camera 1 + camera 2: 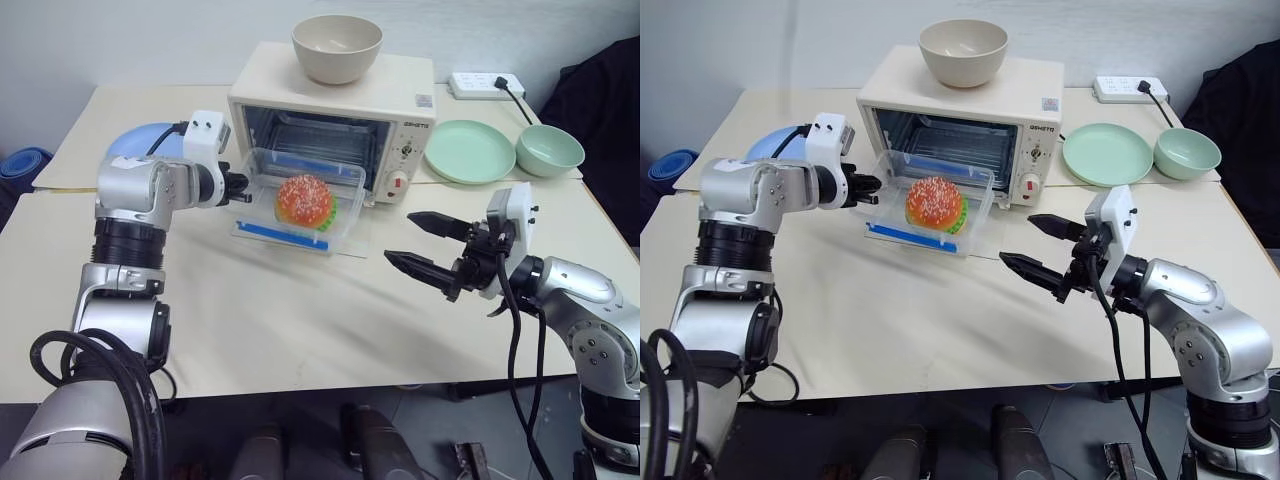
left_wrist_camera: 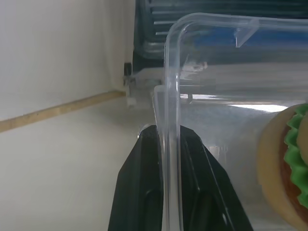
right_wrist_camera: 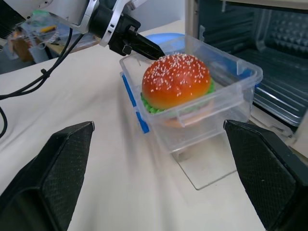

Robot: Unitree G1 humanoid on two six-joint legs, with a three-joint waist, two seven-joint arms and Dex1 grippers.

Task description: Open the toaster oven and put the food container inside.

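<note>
The toaster oven (image 1: 335,125) is open; the left hand (image 1: 240,187) pinches the food container's (image 1: 300,200) wall over the dropped door, not yet inside. The right hand (image 1: 425,245) hangs spread.

The container (image 1: 300,200) is clear, glossy plastic with blue plastic clips; the burger (image 1: 304,200) inside looks like shiny moulded plastic. The oven (image 1: 335,120), upper centre, has a smooth cream painted shell, a glass door and a metal wire rack. The left claw (image 2: 168,159) is smooth black plastic; the right claw (image 3: 159,192) has rough, textured pads. The desk (image 1: 300,320) is matt, perhaps laminate.
</note>
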